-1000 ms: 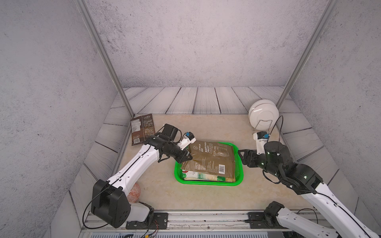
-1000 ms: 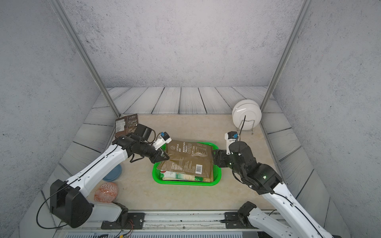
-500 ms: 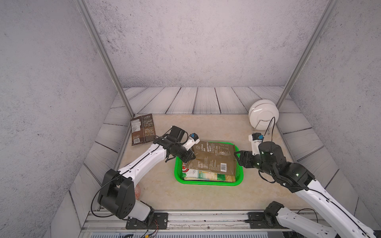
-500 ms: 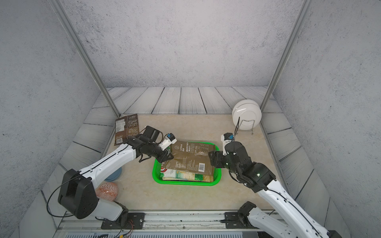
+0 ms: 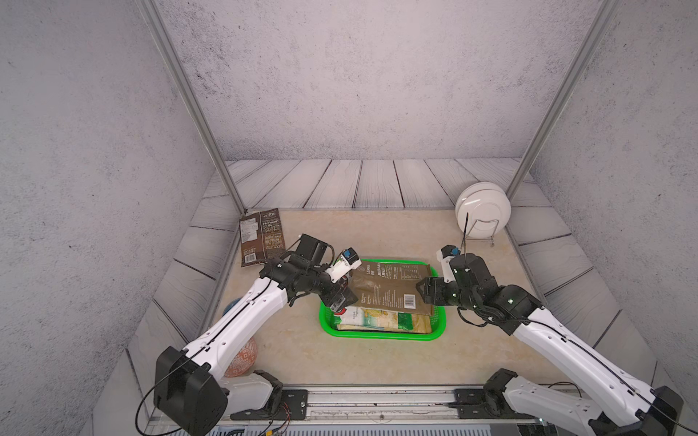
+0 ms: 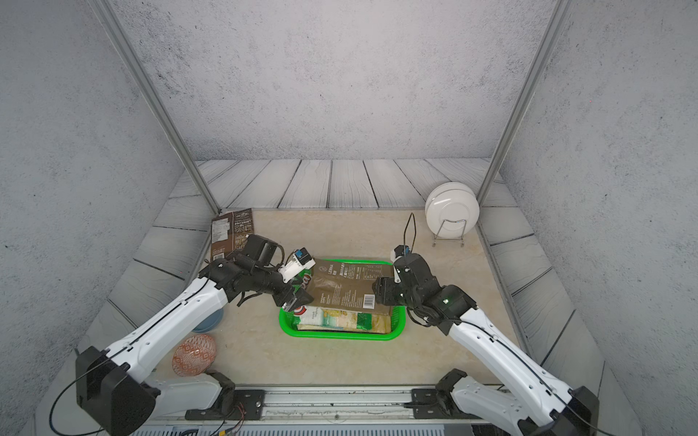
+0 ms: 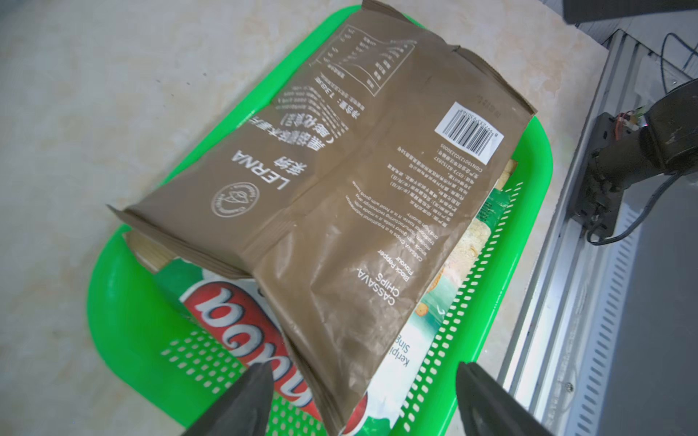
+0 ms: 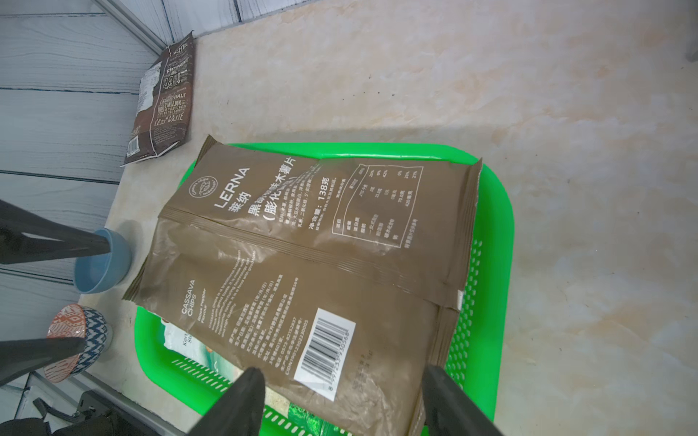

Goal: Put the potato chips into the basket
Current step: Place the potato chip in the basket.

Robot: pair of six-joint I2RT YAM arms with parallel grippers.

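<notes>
Left wrist view: brown chip bag (image 7: 340, 188) lay uppermost in the green basket (image 7: 113, 302), mid-frame.
Left gripper (image 7: 362, 368): jaws wide, bag corner between them, unclamped.
Right gripper (image 8: 342, 370): jaws wide, straddling the bag's edge.

The bright green perforated plastic basket (image 5: 377, 336) holds a flat brown crinkly bag (image 5: 389, 288) printed in white lettering, with a white-lined table and a white label barred in black. Beneath it show a green, white and cream bag (image 7: 234, 321) with a red-and-white logo and a dark green patch, and a tan pack under that. At far left lies a dark brown bag (image 5: 262, 236) with white lettering. At near left stand a plain blue round bowl (image 8: 102, 264) and a round patterned bowl (image 8: 88, 332), orange-red with white lattice inside, blue-and-white zigzags outside. The round plates (image 5: 482, 209) at far right are white. The tabletop (image 5: 377, 234) is marbled beige.
</notes>
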